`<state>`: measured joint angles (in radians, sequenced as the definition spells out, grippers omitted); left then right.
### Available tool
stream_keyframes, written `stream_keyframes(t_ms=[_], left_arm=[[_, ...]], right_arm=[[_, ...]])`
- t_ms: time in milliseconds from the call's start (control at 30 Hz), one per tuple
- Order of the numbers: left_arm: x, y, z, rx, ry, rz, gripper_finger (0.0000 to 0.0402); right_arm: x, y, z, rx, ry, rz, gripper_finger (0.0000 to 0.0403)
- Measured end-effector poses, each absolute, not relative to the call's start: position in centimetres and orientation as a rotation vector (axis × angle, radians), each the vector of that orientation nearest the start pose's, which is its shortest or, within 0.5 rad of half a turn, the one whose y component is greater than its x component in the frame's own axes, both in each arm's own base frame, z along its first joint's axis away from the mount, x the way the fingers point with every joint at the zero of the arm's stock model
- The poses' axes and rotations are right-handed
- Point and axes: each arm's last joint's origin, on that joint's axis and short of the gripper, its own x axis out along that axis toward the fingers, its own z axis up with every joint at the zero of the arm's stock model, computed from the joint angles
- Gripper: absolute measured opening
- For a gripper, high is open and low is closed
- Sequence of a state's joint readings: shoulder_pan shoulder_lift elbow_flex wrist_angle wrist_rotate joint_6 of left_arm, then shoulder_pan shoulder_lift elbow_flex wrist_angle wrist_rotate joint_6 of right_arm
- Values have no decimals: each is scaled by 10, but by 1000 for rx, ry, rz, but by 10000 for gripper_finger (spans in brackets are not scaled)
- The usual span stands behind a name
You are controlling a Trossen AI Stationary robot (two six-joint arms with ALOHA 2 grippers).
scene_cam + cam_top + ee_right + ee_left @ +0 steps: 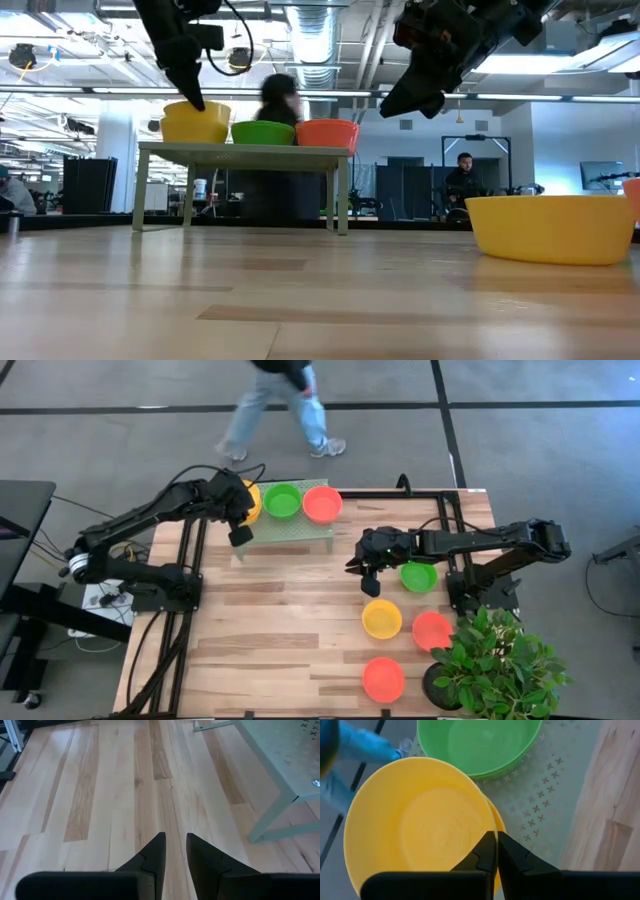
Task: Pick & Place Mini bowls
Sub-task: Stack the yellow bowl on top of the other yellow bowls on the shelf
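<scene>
The left gripper (496,851) pinches the yellow bowl's (420,825) rim with shut jaws. The right gripper (175,851) hangs over the table (100,795), its jaws slightly parted and empty.

We see four mini bowls at the pale green stand (290,532): two yellow bowls (250,502), a green bowl (282,500) and an orange-red bowl (322,504). The stand's top carries a pattern of small cross-shaped cut-outs. On the light wooden table (270,620), whose planks vary from pale to brown, we note a second green bowl (419,576), a third yellow bowl (381,619) and two more orange-red bowls (431,630) (383,679). The plant (495,665) is leafy green. Both arms are black.
</scene>
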<state>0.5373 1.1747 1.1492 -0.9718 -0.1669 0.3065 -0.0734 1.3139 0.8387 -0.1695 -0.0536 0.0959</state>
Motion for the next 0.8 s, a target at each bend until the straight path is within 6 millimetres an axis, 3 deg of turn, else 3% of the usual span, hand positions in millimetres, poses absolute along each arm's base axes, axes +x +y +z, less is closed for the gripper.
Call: stream_keyframes(t_ms=[467, 800], left_arm=[[189, 116, 316, 73, 1100, 503, 68], [192, 91, 327, 256, 1076, 581, 96]], right_arm=[[275, -19, 242, 134, 644, -51, 72], [275, -17, 242, 131, 645, -44, 72]])
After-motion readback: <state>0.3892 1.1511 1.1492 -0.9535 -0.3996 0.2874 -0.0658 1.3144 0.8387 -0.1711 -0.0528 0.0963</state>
